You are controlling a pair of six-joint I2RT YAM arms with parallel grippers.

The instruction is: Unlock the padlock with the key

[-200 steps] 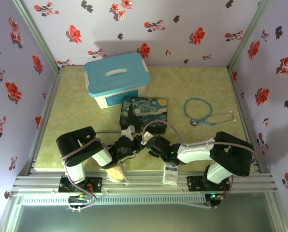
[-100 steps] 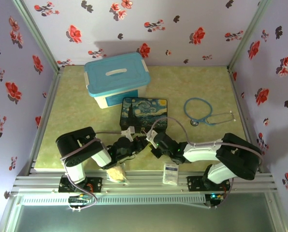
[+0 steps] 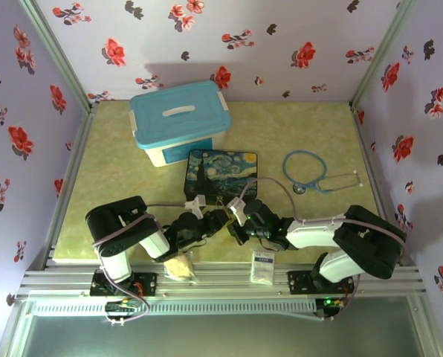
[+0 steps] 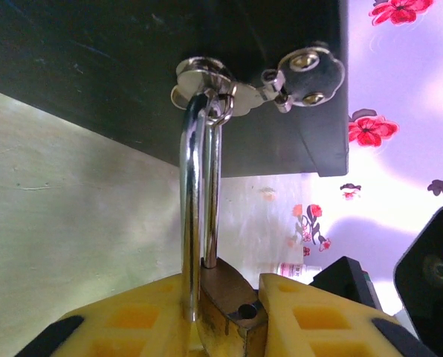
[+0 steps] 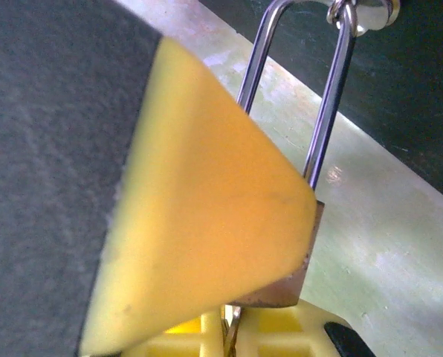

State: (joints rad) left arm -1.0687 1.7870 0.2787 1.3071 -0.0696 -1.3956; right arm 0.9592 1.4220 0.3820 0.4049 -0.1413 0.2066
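Padlock (image 4: 225, 312): small brass, rigid, prob. slick; shackle (image 4: 195, 208) thru hasp (image 4: 204, 73) on dark box (image 4: 95, 59), above table (image 4: 73, 208). Your left jaws clamp its body, best hold. Right jaws: closed.

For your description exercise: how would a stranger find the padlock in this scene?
Find the blue-lidded bin; in front lies a dark painted box. On its near side's hasp is the padlock: small brass body, silver shackle, unlike the blue stethoscope or white sachet.
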